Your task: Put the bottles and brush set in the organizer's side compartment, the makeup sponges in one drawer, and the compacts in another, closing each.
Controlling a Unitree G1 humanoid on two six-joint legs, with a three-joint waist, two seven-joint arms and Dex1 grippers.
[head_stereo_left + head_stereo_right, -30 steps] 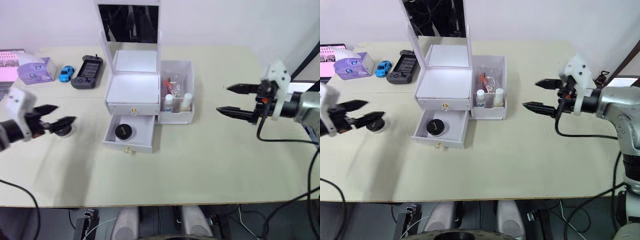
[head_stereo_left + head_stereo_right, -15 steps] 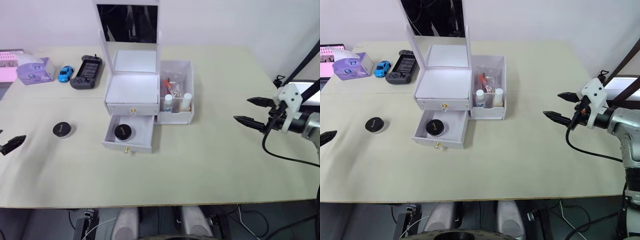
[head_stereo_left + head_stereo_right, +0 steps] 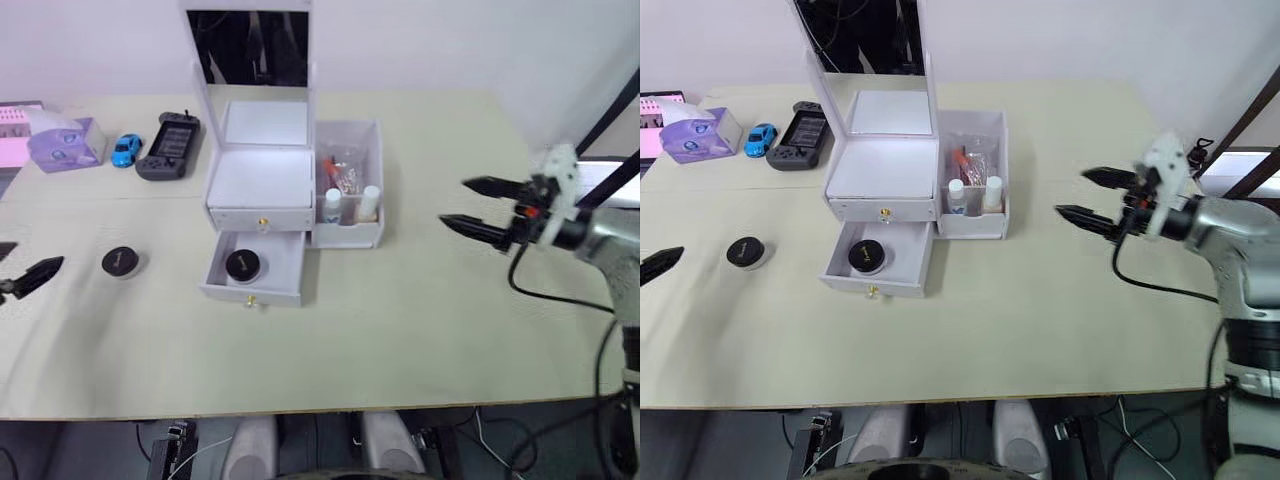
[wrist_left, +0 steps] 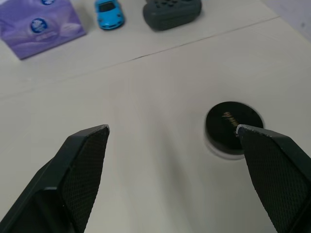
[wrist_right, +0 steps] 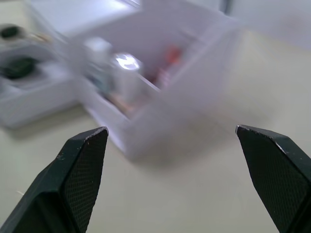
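Observation:
The white organizer [image 3: 262, 180] stands mid-table with its mirror [image 3: 250, 45] upright. Its upper drawer is shut. Its lower drawer [image 3: 250, 275] is pulled out, with one black compact [image 3: 244, 264] inside. A second compact [image 3: 120, 262] lies on the table to the left. The side compartment [image 3: 348, 232] holds both bottles [image 3: 333, 205] and the brush set [image 3: 343, 172]. My left gripper [image 4: 171, 128] is open at the table's left edge, a little short of that loose compact [image 4: 233, 128]. My right gripper [image 3: 455, 203] hovers open to the right of the organizer. The makeup sponges are out of view.
At the back left sit a lilac tissue box [image 3: 60, 145], a blue toy car [image 3: 127, 148] and a dark handheld game console [image 3: 165, 148]. Bare tabletop [image 3: 400, 320] stretches in front of the organizer and to its right.
My left gripper drew back left from the loose compact, then edged back in slightly. My right gripper swung out to the right and has returned toward the organizer.

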